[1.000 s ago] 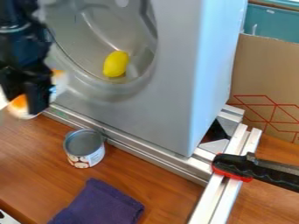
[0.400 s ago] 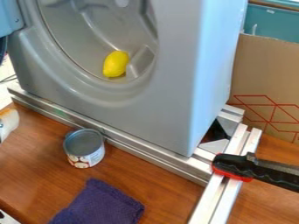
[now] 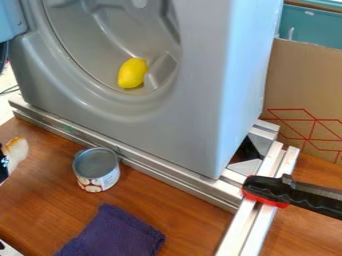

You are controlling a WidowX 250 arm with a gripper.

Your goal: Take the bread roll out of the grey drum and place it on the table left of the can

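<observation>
Showing at the left edge, the gripper [image 3: 3, 167] touched a white-and-orange item [image 3: 16, 150]; whether it was closed on this item could not be told. The item lay in view left of the can [image 3: 97, 171], apart from it and in front of the metal rail [image 3: 127, 156]; its height over the table [image 3: 160, 195] could not be judged. The can stood upright on the wood-brown table, just beside the rail, its grey round top and pale label visible. Nearer the camera, the purple cloth [image 3: 115, 235] lay on the table. Behind the rail stood the grey housing [image 3: 197, 100], with the yellow lemon [image 3: 132, 73] resting low inside its round opening. A blue panel [image 3: 10, 20] adjoined the housing at upper left. At right, the black-and-red clamp [image 3: 270, 190] crossed two pale bars [image 3: 257, 215] that met the rail near the housing's corner. Behind these stood the cardboard [image 3: 300, 80], marked with red lines, with a teal bin [image 3: 314, 27] beyond.
</observation>
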